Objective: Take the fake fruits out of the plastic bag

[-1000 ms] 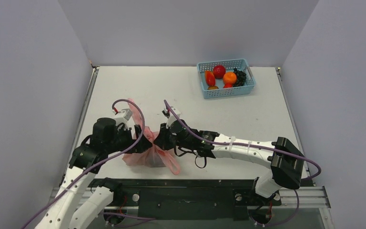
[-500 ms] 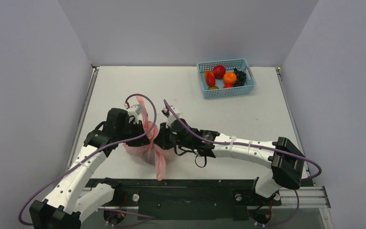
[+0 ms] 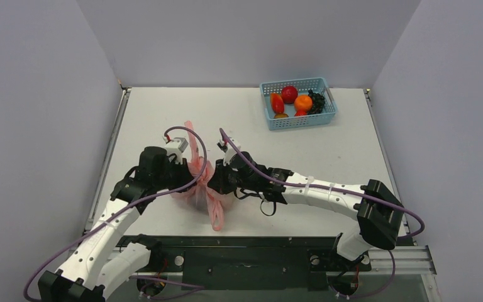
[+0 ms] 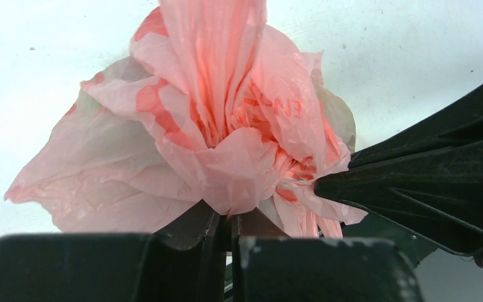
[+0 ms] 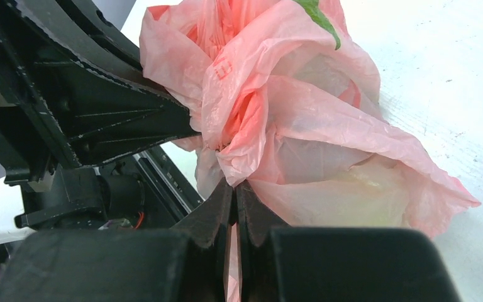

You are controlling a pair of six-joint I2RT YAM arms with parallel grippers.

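Near the front of the table (image 3: pixel 327 151), the pink plastic bag (image 3: pixel 198 192) sat bunched up. My left gripper (image 4: pixel 229 217) and my right gripper (image 5: pixel 234 189) were each pinched shut on its crumpled top. Far back stood the blue basket (image 3: pixel 302 121).

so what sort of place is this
Most likely a robot test cell: a white table boxed in by grey panels, two arms bolted at its near edge, and props: a pink plastic bag pinched by the left gripper and right gripper, a light blue mesh basket of fruit.
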